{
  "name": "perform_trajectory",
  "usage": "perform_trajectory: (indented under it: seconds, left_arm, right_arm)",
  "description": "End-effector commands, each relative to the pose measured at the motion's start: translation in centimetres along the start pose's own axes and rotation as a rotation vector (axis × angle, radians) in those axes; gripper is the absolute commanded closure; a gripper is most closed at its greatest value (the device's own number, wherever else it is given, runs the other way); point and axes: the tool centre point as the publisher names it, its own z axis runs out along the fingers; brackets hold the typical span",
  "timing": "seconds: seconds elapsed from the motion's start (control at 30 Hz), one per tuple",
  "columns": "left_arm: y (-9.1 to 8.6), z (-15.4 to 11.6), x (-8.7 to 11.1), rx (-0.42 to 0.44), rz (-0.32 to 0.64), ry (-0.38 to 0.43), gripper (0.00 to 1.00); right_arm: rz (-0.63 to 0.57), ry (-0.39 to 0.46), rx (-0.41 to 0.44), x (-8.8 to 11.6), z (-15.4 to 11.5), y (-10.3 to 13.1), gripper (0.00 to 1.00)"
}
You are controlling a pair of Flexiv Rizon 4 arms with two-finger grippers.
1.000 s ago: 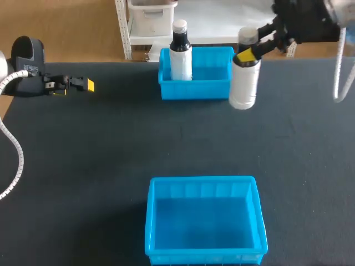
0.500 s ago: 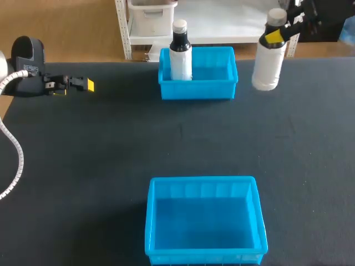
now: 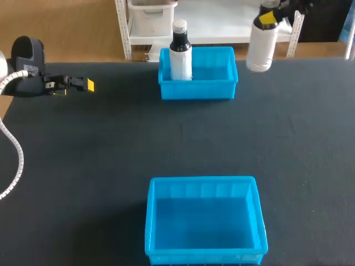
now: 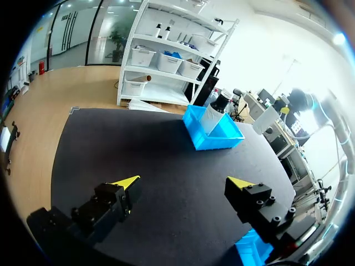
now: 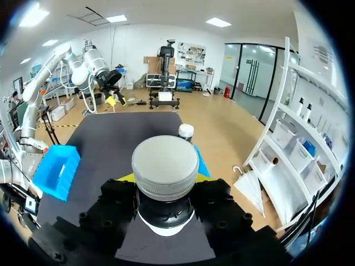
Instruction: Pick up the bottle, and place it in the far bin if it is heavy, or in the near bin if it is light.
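Bottle (image 3: 260,47) aloft beside far bin (image 3: 197,88), right gripper (image 3: 268,19) clamped on its neck; left gripper (image 4: 183,185) wide, empty. Next, likely: lower into bin's free side.

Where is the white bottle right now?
In the head view, the white bottle hangs held by the right end effector, lifted just right of the far bin.

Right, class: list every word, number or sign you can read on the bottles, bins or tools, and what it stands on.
None can be read.
The white bottle in the right tool: no print shows.
The black-necked bottle in the far bin: white label, too small to read.
The near bin, the left tool: none shows.
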Motion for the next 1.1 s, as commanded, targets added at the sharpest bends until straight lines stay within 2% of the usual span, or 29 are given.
perform_trajectory:
  seconds: [0.03, 0.47, 1.1]
  left_arm:
    - [0.0, 0.0, 0.0, 0.000, 0.000, 0.000, 0.00]
    - [0.0, 0.0, 0.0, 0.000, 0.000, 0.000, 0.00]
    - [0.0, 0.0, 0.0, 0.000, 0.000, 0.000, 0.00]
  right_arm:
    - [0.006, 0.008, -0.042, -1.2, 1.8, -2.6, 1.00]
    - [0.024, 0.029, -0.061, -3.1, 7.2, -5.8, 1.00]
    - [0.048, 0.013, -0.113, -2.1, 12.2, -6.9, 1.00]
